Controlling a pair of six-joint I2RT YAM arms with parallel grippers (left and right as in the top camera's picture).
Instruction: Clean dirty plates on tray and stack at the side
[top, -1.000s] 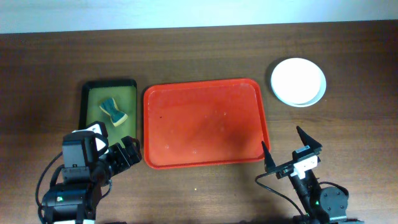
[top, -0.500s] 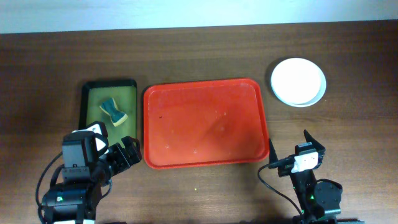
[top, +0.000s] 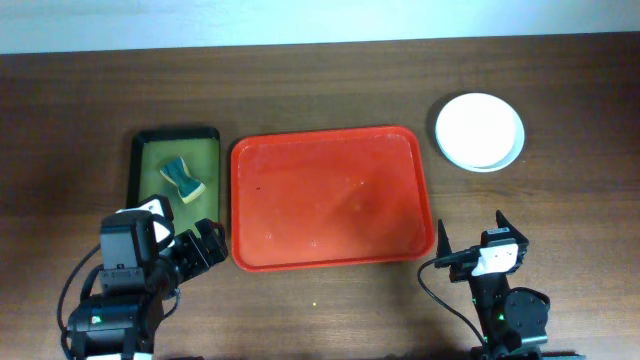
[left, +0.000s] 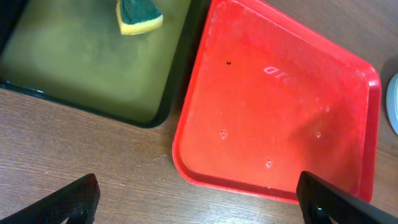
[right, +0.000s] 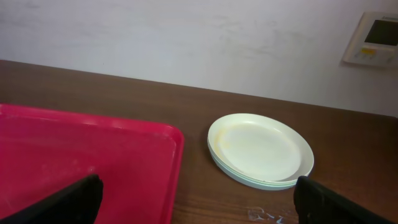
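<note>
Tray (top: 330, 200): uniform red, with scattered pale specks and one small dark dot on its floor. Left of the tray, smaller tray (top: 160, 155): black-green rim, olive floor. The sponge (top: 184, 178) there is dark teal over yellow. Right of the tray, plates (top: 479, 131): white top with a faint yellow smear, mint-blue edge beneath. Table (top: 330, 90): dark brown wood grain.

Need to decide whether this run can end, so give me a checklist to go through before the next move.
1. Red tray free of plates: ok, only tiny specks on it.
2. Stack of plates set aside: ok, on the table beyond the tray's far right corner, apart from it.
3. Top plate clean: cannot tell, there is a faint yellowish tint near its left rim in the right wrist view.
4. Sponge put away: ok, lying in the dark green tray.
5. Left pincer free: ok, open and holding nothing.
6. Right pincer free: ok, open and holding nothing.
</note>
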